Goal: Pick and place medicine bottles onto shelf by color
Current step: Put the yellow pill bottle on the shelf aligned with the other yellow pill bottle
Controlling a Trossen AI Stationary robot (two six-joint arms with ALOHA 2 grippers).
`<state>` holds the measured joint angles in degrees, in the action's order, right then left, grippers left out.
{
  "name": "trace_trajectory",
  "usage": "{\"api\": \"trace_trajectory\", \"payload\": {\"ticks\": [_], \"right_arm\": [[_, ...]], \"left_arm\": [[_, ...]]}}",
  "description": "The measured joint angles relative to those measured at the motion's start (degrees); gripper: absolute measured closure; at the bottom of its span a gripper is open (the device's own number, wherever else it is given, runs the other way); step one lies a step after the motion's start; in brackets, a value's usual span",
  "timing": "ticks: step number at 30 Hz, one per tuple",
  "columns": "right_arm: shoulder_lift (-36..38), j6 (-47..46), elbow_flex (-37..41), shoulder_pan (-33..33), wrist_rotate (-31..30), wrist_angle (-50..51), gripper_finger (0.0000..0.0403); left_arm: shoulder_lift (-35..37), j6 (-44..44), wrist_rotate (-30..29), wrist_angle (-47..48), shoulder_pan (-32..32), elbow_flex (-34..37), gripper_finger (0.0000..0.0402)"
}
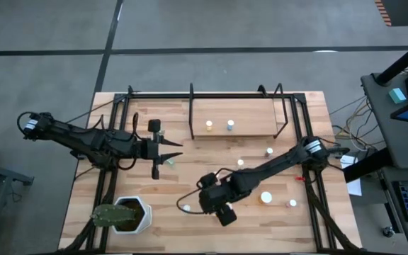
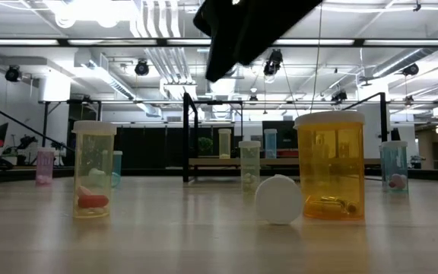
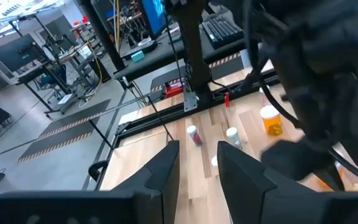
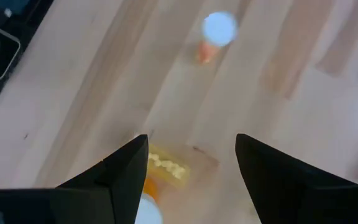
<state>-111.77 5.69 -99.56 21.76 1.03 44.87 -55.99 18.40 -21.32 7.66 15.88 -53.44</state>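
With the right claw (image 4: 190,171) spread over a yellow bottle (image 4: 166,167) near the bench's front edge, an off-centre descent risked toppling it.

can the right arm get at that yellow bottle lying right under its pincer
Probably yes. The right pincer hangs open above the yellow bottle, which lies on its side on bare wood between the fingers, with nothing over it. The nearest orange bottle stands right beside it.

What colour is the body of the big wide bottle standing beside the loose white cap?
Orange: the big wide bottle with a pale cap, beside the loose white cap; clearest in the low view.
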Motion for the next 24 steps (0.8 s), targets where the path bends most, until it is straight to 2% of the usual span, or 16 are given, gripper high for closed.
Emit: {"api": "trace_trajectory", "payload": {"ticks": [17,24], "right_arm": [[-6.5,-0.2,0.3,1.5,-1.4,6.9,0.017],[-7.9,4.5,0.4,1.6,-1.7,6.6,0.0171]], "left_arm": [[1.5,-0.2,0.0,0.2,0.0,0.0,0.0311],[1.8,-0.2,0.0,0.0,0.0,0.0,0.0311]]}}
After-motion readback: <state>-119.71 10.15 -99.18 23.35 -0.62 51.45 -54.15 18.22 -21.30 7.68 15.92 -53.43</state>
